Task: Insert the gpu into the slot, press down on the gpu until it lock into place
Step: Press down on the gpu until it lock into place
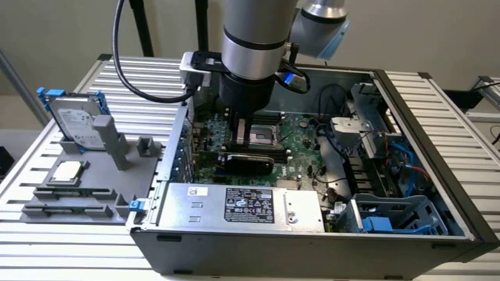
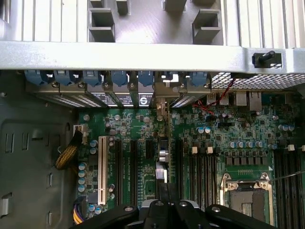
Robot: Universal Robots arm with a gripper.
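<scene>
While my gripper (image 1: 243,147) (image 2: 164,204) has its jaws squeezed fully together, the thin flat black rectangular gpu card (image 1: 248,162) (image 2: 163,174) stands on edge straight below them on the green motherboard (image 1: 301,146) (image 2: 238,133); honestly can't tell if they're pinching its top edge or just over it.

Silver hard drive (image 1: 74,120) with blue clips standing on grey fixture tray (image 1: 86,175), slatted counter (image 1: 461,111), labelled power supply (image 1: 242,205) inside open computer case (image 1: 312,252), CPU socket (image 2: 248,195), white expansion slot (image 2: 102,169)
</scene>
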